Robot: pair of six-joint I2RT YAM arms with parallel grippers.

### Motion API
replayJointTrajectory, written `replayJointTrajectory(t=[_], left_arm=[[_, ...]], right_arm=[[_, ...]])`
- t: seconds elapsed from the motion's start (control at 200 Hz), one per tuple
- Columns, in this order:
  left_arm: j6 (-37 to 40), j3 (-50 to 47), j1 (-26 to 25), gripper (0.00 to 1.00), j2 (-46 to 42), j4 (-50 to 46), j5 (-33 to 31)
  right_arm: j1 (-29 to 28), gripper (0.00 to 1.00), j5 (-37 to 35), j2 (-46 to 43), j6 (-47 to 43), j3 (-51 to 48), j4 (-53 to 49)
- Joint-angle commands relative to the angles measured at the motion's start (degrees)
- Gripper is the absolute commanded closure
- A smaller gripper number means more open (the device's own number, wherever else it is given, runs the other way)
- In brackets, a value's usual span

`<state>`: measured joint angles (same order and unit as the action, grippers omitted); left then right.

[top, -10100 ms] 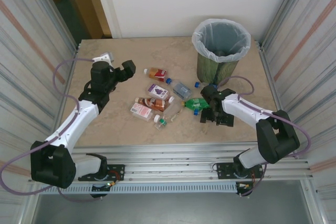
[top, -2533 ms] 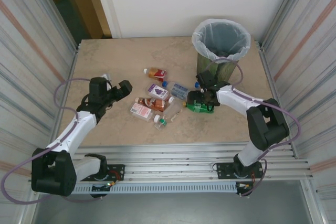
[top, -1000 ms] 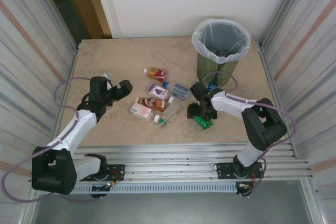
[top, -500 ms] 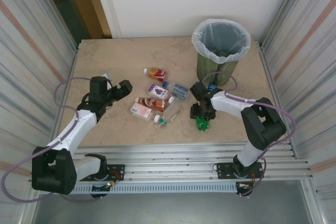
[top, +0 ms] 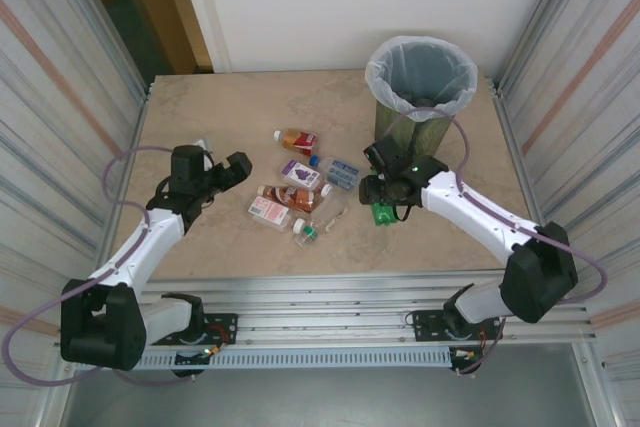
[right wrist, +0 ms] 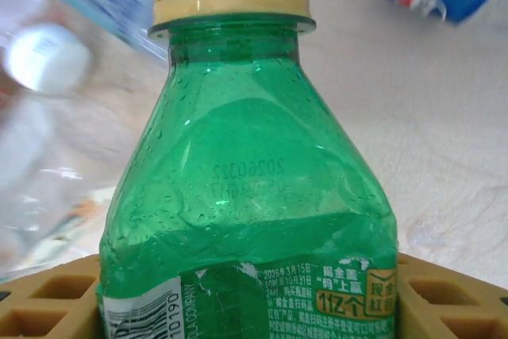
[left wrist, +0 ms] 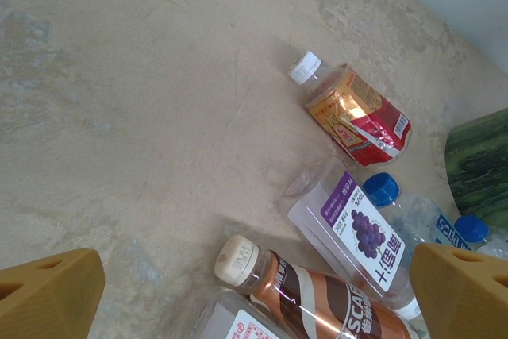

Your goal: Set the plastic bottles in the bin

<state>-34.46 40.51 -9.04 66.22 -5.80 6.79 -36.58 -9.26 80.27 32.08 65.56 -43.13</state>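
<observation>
We show the right gripper (top: 384,201) clamping a green plastic bottle (right wrist: 246,196), the left gripper (top: 232,169) spread empty, several loose bottles (top: 300,174) awaiting the round dark-green bin (top: 432,133).

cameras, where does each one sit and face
Top external: above and behind the bases, looking down on the table, bin and both arms.
Left wrist: low over the table, facing lying bottles; its tan fingertips at bottom corners.
Right wrist: looking along the green bottle between its pads.
Shared: top external also shows that green bottle.
</observation>
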Motion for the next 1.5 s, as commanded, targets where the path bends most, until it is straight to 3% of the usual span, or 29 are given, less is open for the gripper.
replayJointTrajectory(t=[0.0,0.401,0.646,0.831,1.127,1.498], left_arm=[[2.42,2.11,0.16,0.01,-0.02,0.30,-2.53],[3.86,2.91,0.25,0.01,-0.32,1.80,-4.75],[4.50,3.18,0.33,0.01,-0.64,1.08,-5.50],[5.05,4.14,0.46,0.01,-2.75,-0.64,-6.00],[4.88,3.61,0.52,0.01,-6.98,-3.29,-7.39],[4.35,2.98,0.51,0.01,-10.60,-5.31,-6.97]], right_arm=[[-0.92,0.68,-2.07,-1.65,-2.36,5.87,-3.84],[0.32,0.70,-1.82,-3.78,-11.00,22.82,-2.30],[7.91,0.70,0.81,-3.41,-13.79,27.41,1.90],[16.69,0.69,5.69,-1.39,-14.45,31.34,2.88],[24.59,0.69,6.80,7.82,-17.20,39.82,4.02],[25.99,0.63,3.78,26.02,-20.07,56.74,1.52]])
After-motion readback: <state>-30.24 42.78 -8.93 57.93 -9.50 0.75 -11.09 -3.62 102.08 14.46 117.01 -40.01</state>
